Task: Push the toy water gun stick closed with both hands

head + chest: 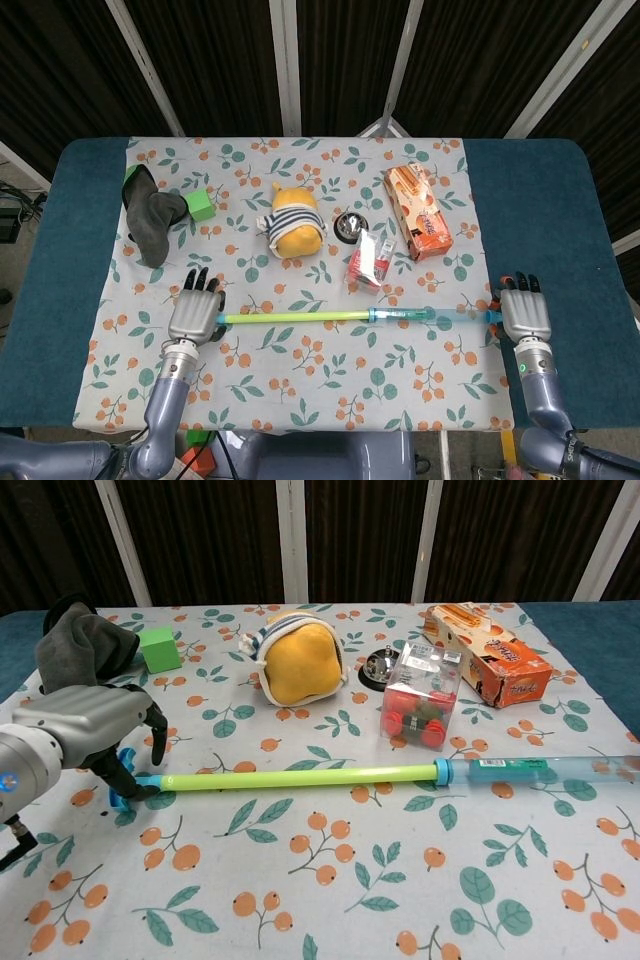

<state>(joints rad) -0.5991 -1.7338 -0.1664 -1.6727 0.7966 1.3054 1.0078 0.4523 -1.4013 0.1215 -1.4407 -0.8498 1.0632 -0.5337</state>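
Yellow-green plunger rod (295, 317) lies extended; left hand (195, 312) cups its handle, right hand (524, 314), fingers curled, braces the barrel's (435, 316) end.

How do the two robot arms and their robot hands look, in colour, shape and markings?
Both are alike. The left robot hand and the right robot hand have a flat silver-grey metal back and thin black fingers. Each sits on a round grey wrist and a smooth blue-grey arm. A small lit dot shows on each wrist: green on the right, blue on the left. No loose cables show.
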